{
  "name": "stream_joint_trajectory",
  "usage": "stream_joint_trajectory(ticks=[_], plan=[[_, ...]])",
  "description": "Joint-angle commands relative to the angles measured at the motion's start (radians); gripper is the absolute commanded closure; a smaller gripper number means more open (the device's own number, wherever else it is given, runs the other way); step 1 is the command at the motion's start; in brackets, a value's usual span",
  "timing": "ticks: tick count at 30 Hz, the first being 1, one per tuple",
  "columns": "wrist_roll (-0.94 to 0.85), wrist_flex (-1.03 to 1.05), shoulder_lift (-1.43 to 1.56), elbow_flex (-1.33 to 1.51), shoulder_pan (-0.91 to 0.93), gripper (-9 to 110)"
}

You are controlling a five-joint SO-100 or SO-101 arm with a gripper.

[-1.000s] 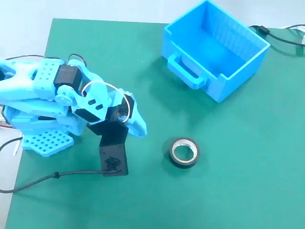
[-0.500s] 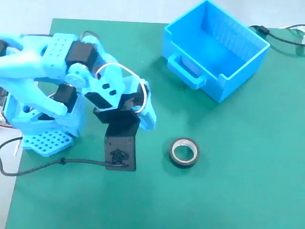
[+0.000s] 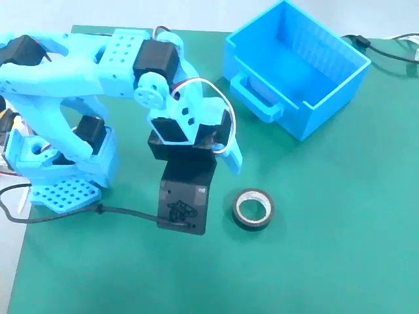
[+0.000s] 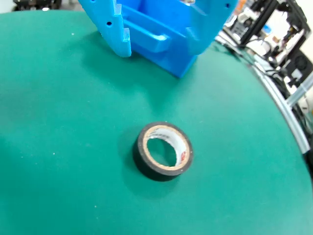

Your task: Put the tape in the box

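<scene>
Worktop (image 3: 340, 248): green mat, its far edge and left edge both visible in the fixed view; wide bare stretches along the near edge and toward the right edge.

Box (image 3: 294, 62): bright blue bin, open top, ribbed inner walls, set at the far right corner of the mat and turned at an angle; loop handle (image 3: 257, 95) on the side facing the middle of the mat. In the wrist view it sits at the top of the picture.

Tape (image 3: 254, 209): small black roll with pale inner ring, lying flat on the mat about midway between near and far edges, well apart from the box (open green all round it in the wrist view (image 4: 163, 152)).

Arm (image 3: 72, 78): light blue, base by the left edge, folded over and reaching toward the mat's middle, black wrist block hanging downward.

Gripper (image 3: 226, 154): one pale blue finger shows just left of the tape and above it, not touching; jaw spread cannot be told. Holds nothing visible.

Black cable (image 3: 65, 216): runs from the left edge to the wrist block.
</scene>
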Motion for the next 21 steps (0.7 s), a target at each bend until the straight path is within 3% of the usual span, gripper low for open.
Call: stream_joint_trajectory(ticks=[1,21], plan=[[0.006,0.015,-0.052,-0.087,0.017,83],[-0.003,-0.074,-0.400,-0.178,-0.014,79]])
